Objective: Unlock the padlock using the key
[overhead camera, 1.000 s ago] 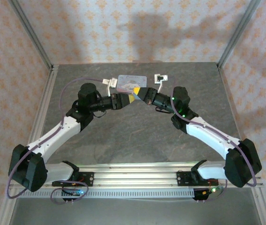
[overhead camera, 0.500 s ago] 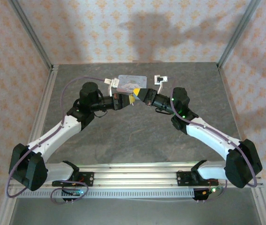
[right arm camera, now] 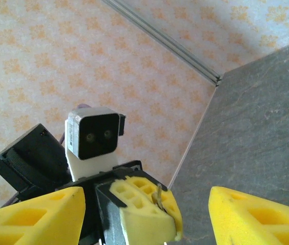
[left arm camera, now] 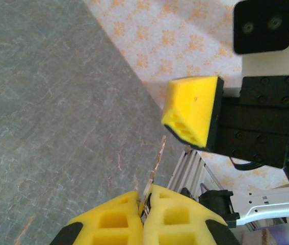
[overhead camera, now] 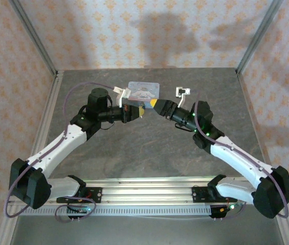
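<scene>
Grey stone tabletop, patterned wallpaper behind.
Left gripper pinches the key, its base buried between the pads; right gripper gapes apart.

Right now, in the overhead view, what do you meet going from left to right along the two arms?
Left arm's shoulder → left wrist camera → left gripper, pinching the key → right gripper → right wrist camera → right arm's shoulder.

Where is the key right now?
In the left wrist view, the key is pinched in the left claw, its tip poking up toward the open right claw just opposite.
</scene>
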